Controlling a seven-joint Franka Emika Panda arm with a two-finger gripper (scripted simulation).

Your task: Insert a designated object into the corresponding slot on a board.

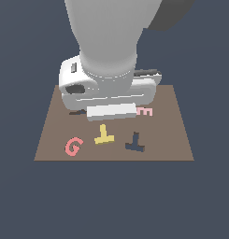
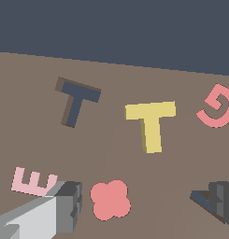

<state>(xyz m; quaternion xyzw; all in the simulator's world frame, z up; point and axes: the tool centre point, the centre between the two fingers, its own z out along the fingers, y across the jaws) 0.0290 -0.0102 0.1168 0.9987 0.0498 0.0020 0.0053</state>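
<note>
The yellow T block [image 1: 104,135] lies flat on the brown board [image 1: 172,135], near its front edge. The dark navy T-shaped slot [image 1: 134,143] is just to the exterior view's right of it and stands empty. In the wrist view the T block [image 2: 151,123] and the slot [image 2: 77,100] lie side by side, apart. My gripper [image 2: 144,205] is open and empty, with its fingers [image 2: 64,205] wide apart. It hovers over the board behind the T, not touching it. In the exterior view the white hand [image 1: 109,93] hides the fingertips.
A pink G [image 1: 73,146] lies at the board's front on the exterior view's left. A pale pink E [image 1: 145,111] lies beside the hand. A pink clover-shaped piece [image 2: 110,199] lies on the board between the fingers. A dark V-shaped mark [image 2: 200,198] is by one finger.
</note>
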